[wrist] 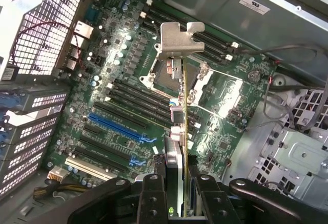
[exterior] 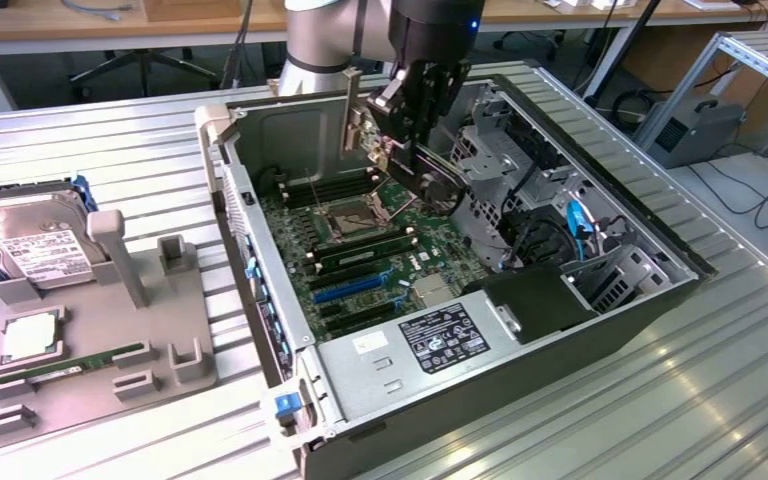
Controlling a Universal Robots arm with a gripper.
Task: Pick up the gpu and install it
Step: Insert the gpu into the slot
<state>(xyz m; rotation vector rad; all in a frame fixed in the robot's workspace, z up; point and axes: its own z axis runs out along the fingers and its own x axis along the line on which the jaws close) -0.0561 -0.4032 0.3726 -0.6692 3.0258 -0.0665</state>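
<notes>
- Claw (exterior: 414, 128) grips the gpu (exterior: 427, 178), jaws partway closed on its two flat faces, above the open case (exterior: 624, 300).
- Gpu is clear of the board (exterior: 398, 235), not seated. It hangs over the CPU socket (exterior: 355, 215) area.
- Wrist view: gpu (wrist: 178, 131) is edge-on between the claw (wrist: 178, 185) fingers (wrist: 154, 196). Its silver bracket (wrist: 180, 39) sits at the far end from the claw.
- Bracket (exterior: 352, 110) stands upright, on the exterior view's left of the claw.
- Key relation: the gpu's long axis runs from claw out to bracket. It appears to cross the line of the blue slot (wrist: 119, 126) rather than lie along it.
- Blue slot (exterior: 351, 287) lies off to the side of the gpu, toward the power supply (exterior: 444, 340), not beneath it.
- On the surface (exterior: 117, 140), at the exterior view's left, a hard drive (exterior: 37, 250) rests in a grey holder, well apart from the case.
</notes>
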